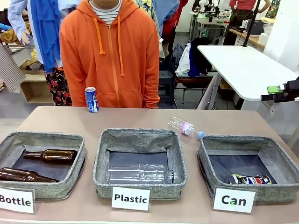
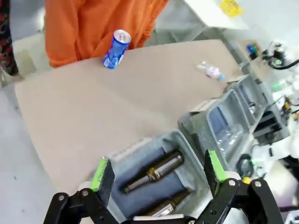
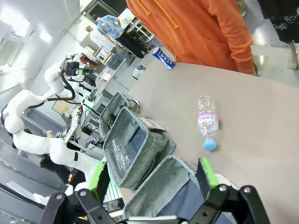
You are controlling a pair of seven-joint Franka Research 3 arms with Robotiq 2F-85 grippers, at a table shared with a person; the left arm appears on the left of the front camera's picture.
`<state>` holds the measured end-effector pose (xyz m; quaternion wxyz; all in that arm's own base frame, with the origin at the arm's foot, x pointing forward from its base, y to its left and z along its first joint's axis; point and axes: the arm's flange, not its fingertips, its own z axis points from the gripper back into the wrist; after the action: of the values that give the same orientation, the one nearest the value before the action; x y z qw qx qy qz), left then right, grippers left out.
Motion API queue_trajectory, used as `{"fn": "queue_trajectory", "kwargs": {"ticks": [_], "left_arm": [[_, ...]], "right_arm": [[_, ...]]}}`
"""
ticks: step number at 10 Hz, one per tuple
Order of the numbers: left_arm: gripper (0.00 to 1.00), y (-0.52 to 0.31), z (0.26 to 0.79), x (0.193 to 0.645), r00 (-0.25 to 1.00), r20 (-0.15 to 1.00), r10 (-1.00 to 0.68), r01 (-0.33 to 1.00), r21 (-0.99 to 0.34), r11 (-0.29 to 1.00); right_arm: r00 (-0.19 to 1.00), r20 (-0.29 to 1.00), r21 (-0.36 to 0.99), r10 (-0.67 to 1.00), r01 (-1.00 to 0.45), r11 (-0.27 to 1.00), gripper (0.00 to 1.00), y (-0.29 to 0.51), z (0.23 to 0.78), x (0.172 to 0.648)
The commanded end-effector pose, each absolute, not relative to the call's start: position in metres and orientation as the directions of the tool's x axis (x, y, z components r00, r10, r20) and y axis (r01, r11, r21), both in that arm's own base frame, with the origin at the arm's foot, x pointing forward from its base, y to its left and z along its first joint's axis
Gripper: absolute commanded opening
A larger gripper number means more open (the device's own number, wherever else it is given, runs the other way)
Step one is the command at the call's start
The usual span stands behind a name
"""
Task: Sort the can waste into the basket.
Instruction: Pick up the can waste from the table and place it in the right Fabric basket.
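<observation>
A blue can (image 1: 91, 100) with white and red markings stands upright at the table's far edge, in front of a person in an orange hoodie; it is also seen as the blue can (image 2: 117, 49) and the blue can (image 3: 163, 58). A crushed dark, silvery can (image 1: 251, 179) lies in the grey basket (image 1: 247, 140) marked "Can" at the front right. My right gripper (image 1: 273, 93) hovers open beyond the table's right side, and in its wrist view this gripper (image 3: 152, 175) faces the Can basket (image 3: 154, 179) from the side. My left gripper (image 2: 156, 170) is open and empty off to the left of the Bottle basket.
The "Bottle" basket (image 1: 74, 140) holds two brown glass bottles (image 1: 49, 155). The "Plastic" basket (image 1: 140, 135) in the middle holds a clear bottle (image 1: 140, 173). Another clear plastic bottle (image 1: 186, 127) with a blue cap lies on the table behind the Can basket. A white table (image 1: 243, 65) stands at the right.
</observation>
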<state>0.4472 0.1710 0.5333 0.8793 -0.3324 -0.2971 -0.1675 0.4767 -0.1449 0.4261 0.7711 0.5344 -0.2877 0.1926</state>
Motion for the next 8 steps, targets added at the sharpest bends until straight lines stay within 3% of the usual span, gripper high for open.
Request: {"fn": "queue_trajectory", "kwargs": {"ticks": [1, 3, 5, 6, 7, 8], "left_arm": [[1.0, 0.149, 0.519, 0.494, 0.66, 0.704, -0.26, 0.606, -0.295, 0.739], [1.0, 0.108, 0.497, 0.542, 0.567, 0.7, -0.434, 0.692, -0.118, 0.712], [1.0, 0.08, 0.471, 0.576, 0.424, 0.687, -0.59, 0.827, -0.028, 0.562], [1.0, 0.072, 0.455, 0.593, 0.404, 0.694, -0.597, 0.873, -0.097, 0.478], [1.0, 0.068, 0.445, 0.606, 0.483, 0.663, -0.571, 0.863, -0.251, 0.439], [1.0, 0.061, 0.457, 0.579, 0.448, 0.673, -0.588, 0.829, -0.065, 0.556]], "right_arm": [[0.747, 0.665, 0.692, 0.005, -0.618, 0.372, 1.0, -0.143, 0.425, 0.472], [0.747, 0.665, 0.692, 0.005, -0.618, 0.372, 1.0, -0.143, 0.425, 0.472], [0.747, 0.665, 0.692, 0.005, -0.618, 0.372, 1.0, -0.143, 0.425, 0.472], [0.747, 0.665, 0.692, 0.005, -0.618, 0.372, 1.0, -0.143, 0.425, 0.472], [0.747, 0.665, 0.692, 0.005, -0.618, 0.372, 1.0, -0.143, 0.425, 0.472], [0.747, 0.665, 0.692, 0.005, -0.618, 0.372, 1.0, -0.143, 0.425, 0.472]]}}
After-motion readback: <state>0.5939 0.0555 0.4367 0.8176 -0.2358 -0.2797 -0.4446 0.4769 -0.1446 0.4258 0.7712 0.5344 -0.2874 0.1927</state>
